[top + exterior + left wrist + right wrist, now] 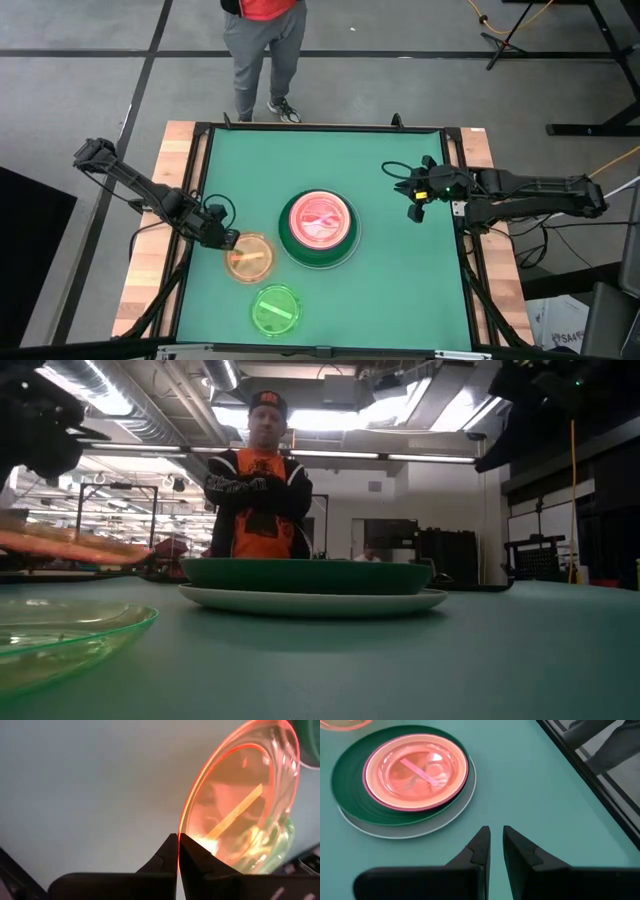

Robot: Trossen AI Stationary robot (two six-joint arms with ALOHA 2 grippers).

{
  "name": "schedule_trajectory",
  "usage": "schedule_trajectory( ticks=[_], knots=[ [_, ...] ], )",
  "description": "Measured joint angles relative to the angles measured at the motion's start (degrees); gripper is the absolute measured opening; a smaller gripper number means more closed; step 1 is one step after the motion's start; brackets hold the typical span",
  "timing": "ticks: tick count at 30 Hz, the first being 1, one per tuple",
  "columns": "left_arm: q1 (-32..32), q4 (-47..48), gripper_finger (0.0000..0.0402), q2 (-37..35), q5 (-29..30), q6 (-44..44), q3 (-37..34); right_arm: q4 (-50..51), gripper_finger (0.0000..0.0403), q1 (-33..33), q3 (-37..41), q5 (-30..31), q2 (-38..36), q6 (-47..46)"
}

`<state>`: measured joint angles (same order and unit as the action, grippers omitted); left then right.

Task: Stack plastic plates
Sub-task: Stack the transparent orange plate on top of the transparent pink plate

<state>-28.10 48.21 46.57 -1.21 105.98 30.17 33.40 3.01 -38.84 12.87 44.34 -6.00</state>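
A stack stands mid-table (320, 228): a pale plate at the bottom (462, 805), a dark green plate on it (350, 775), then a hot pink rim and a translucent pink plate on top (415, 770). My left gripper (228, 240) is shut on the translucent orange plate (250, 258), left of the stack. A lime green plate (275, 308) lies flat on the mat near the near edge and shows in the low view (60, 630). My right gripper (418, 200) hovers right of the stack, its fingers a narrow gap apart, holding nothing (496, 832). My left gripper pinches the orange plate's rim (178, 837) between its two fingers, on the plate's left side, coming from the table's left. The plate is lifted off the mat and slightly tilted in the low view (70, 545).
A person stands just beyond the table's far edge (262, 50). Wooden boards flank the green mat on both sides (150, 260). Bare mat lies between the stack and my right gripper (390, 260) and across the far half (300, 160).
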Motion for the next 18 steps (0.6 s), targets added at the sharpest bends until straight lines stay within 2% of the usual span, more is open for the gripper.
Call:
schedule_trajectory(
  ticks=[5, 7, 14, 18],
  knots=[
    [0.0, -7.1, 0.0, -2.0, -0.6, -2.4, 0.0, 0.1, 0.004, 0.0, 0.2, 0.0, 0.0, 0.4],
    [0.0, -12.3, 0.0, -2.0, 1.1, -2.7, 0.0, 0.2, 0.004, 0.0, 0.2, 0.0, 0.0, 0.6],
    [0.4, -28.9, 0.0, -1.2, 17.0, -5.0, 0.0, 0.1, 0.004, 0.0, 0.2, -0.1, 0.0, 2.2],
    [2.4, -34.3, 0.0, 0.3, 22.1, -6.9, 0.0, -1.6, 0.004, 0.0, 1.0, -2.1, -1.3, 3.5]
  ],
)
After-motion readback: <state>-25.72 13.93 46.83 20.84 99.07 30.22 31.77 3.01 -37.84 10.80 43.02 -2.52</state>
